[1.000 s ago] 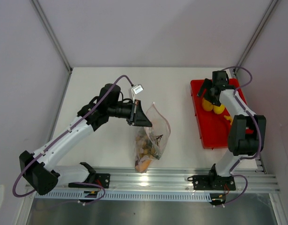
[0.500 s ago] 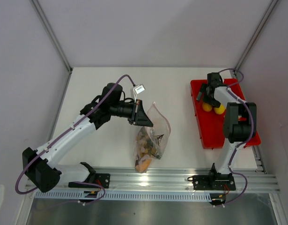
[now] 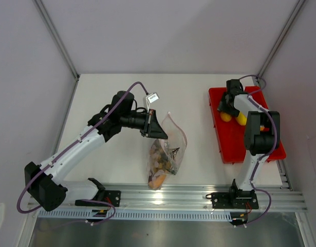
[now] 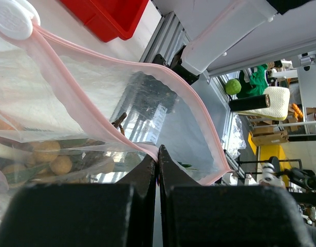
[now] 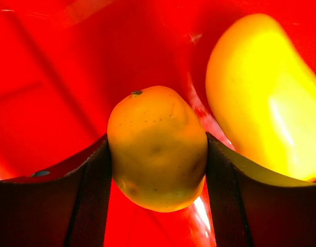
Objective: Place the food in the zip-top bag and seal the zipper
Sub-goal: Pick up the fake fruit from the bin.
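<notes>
- Table (image 3: 106, 92): pale, carries everything below.
- Red tray (image 3: 232, 146): lies along the table's right edge, from the far right corner back toward the near edge.
- Zip-top bag (image 3: 170, 139): sits mid-table, its bottom end close to the near edge and its mouth lifted and gaping.
- Left gripper (image 4: 158, 154): pinched tight on the bag's mouth edge, holding it up.
- Right gripper (image 3: 227, 109): down in the far end of the tray, its fingers pressed against both sides of a yellow lemon.
- Food in the bag (image 3: 160, 157): heaped in the lower half, with an orange piece at the very bottom and small round yellowish pieces showing through the plastic.
- Second yellow fruit (image 5: 255, 98): on the tray floor just beside the lemon.
- Yellow lemon (image 5: 156, 149): on the tray, between the right fingers.
- Zipper (image 4: 168, 78): thin pink strip, unsealed, its two sides bowed well apart and meeting only at the mouth's ends.
</notes>
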You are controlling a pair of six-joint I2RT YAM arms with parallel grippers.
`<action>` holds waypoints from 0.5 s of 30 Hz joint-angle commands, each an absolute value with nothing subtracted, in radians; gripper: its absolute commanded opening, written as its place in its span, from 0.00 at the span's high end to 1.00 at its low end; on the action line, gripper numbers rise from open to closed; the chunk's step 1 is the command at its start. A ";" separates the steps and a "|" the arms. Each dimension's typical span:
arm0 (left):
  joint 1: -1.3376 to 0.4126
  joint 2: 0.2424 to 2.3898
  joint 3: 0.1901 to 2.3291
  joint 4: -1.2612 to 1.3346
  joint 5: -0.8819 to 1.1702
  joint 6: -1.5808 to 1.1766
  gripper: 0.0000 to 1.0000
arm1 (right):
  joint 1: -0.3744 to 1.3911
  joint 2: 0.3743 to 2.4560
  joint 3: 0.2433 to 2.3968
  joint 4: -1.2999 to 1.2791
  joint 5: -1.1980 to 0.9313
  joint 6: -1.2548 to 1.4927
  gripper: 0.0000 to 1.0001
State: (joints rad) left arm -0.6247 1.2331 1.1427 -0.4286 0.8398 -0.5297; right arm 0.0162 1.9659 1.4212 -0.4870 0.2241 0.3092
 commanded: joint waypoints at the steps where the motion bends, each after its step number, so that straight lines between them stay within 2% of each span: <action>1: -0.614 1.210 1.157 -0.416 0.851 -0.502 0.99 | 0.034 1.786 1.434 -0.520 0.241 0.330 0.84; 4: -0.614 1.212 1.155 -0.422 0.844 -0.499 1.00 | 0.083 1.642 1.434 -0.583 0.209 0.336 0.90; 7: -0.614 1.212 1.151 -0.423 0.838 -0.500 0.99 | 0.175 1.480 1.439 -0.647 0.172 0.333 0.91; 11: -0.614 1.209 1.150 -0.429 0.831 -0.499 0.99 | 0.313 1.271 1.430 -0.666 -0.082 0.354 0.92; 15: -0.614 1.198 1.150 -0.440 0.819 -0.500 1.00 | 0.525 1.117 1.425 -0.669 -0.153 0.374 0.95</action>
State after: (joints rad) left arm -0.6228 1.2316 1.1427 -0.4374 0.8295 -0.5220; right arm 0.4301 1.1839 1.4216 -0.6189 -0.0330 0.3473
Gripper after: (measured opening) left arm 0.005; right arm 0.646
